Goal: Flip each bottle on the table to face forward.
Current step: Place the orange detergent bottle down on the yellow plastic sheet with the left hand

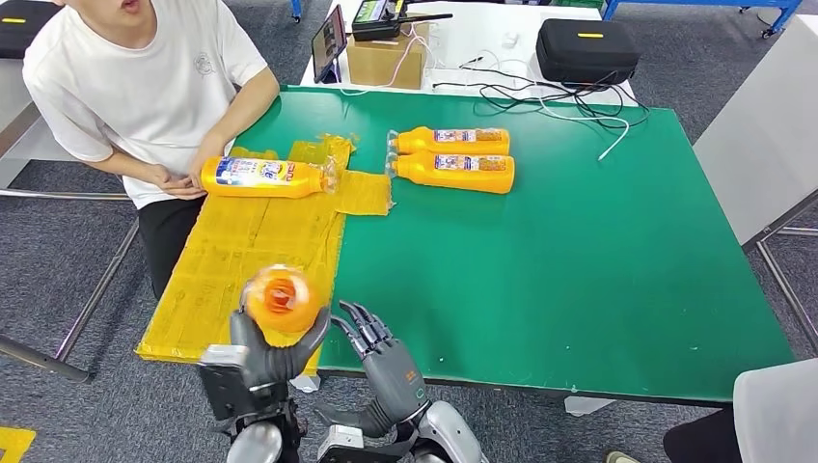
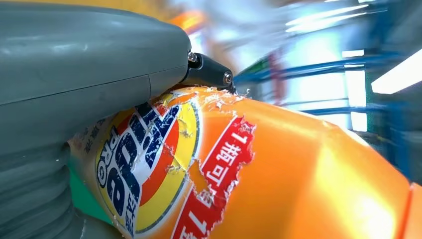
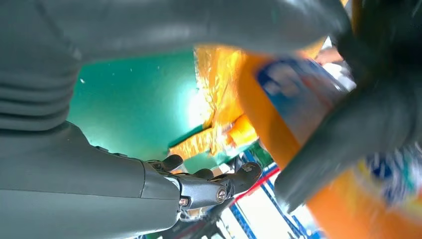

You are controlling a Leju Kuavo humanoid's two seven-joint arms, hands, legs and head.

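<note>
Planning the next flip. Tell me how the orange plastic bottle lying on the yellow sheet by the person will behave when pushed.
The orange plastic bottle lies on its side and looks rounded, so a sideways push would probably roll it. The yellow sheet under it looks crinkled and might bunch or drag. Its smooth plastic is probably somewhat slippery. Its weight cannot be judged.

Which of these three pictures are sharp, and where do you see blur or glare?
Head view: sharp and evenly lit, but with the held bottle blurred in the left hand. Left wrist view: the bottle's label is sharp, the background is blurred and the ceiling lights glare. Right wrist view: the bottle is smeared by blur, while the right hand's fingers stay fairly crisp.
</note>
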